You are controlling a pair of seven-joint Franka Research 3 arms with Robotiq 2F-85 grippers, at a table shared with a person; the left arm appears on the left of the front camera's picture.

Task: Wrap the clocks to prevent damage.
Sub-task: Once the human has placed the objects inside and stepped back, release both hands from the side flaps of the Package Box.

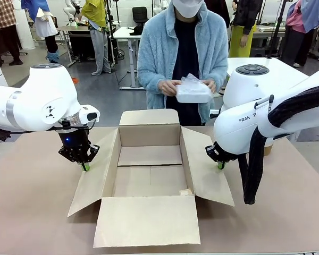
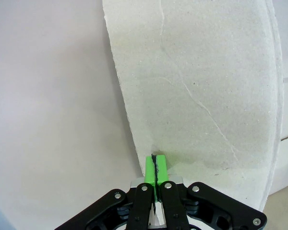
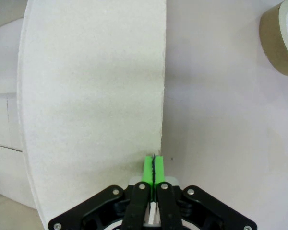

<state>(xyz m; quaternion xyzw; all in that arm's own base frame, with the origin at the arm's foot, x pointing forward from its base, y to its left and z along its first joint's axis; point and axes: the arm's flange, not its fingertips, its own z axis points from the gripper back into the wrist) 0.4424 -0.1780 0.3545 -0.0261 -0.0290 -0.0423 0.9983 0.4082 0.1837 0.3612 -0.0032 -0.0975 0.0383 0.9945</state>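
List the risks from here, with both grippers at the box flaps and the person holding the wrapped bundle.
1. The left gripper and right gripper, both shut, rest at the outer edges of the cardboard box's side flaps; a tip might slip off and free a flap.
2. The person holds the bubble-wrapped bundle beyond the far flap; bringing it in could mean reaching close to either arm.

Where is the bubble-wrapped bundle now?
In the front view, the bundle is in the person's hands, beyond the open cardboard box, right of centre.
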